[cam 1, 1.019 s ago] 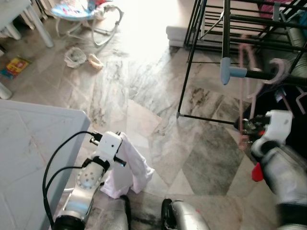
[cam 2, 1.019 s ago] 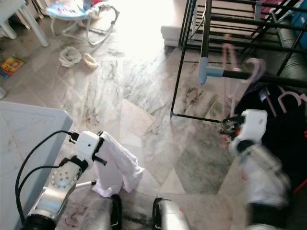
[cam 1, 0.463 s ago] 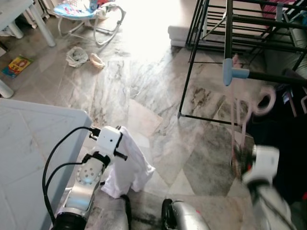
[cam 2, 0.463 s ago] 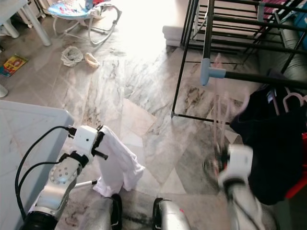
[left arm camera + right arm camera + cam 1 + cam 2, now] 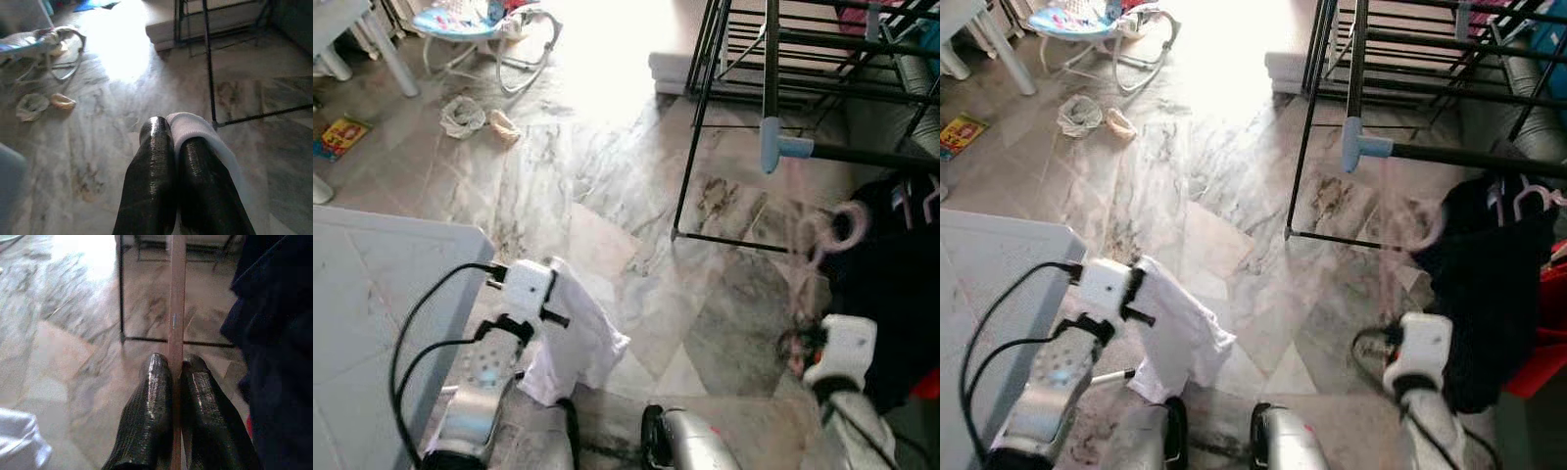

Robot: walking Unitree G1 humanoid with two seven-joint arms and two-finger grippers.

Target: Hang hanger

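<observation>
The right gripper (image 5: 176, 377) pinches the pink hanger (image 5: 176, 298) by its thin, stiff, likely light bar, while the left gripper (image 5: 178, 147) clamps a soft white cloth (image 5: 582, 328).

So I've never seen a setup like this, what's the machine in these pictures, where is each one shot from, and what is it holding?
It is a walking humanoid robot with two silver arms, each ending in a gripper with two black fingers. The two wide pictures come from a stereo camera on its head, looking down at a marble floor. The two close pictures come from cameras on its wrists, looking along the fingers.

The left gripper is shut on a white cloth. The right gripper is shut on a pink hanger, whose hook is raised near a black drying rack. Dark clothes hang on the rack. Farther off on the floor are a baby bouncer and a small book.
</observation>
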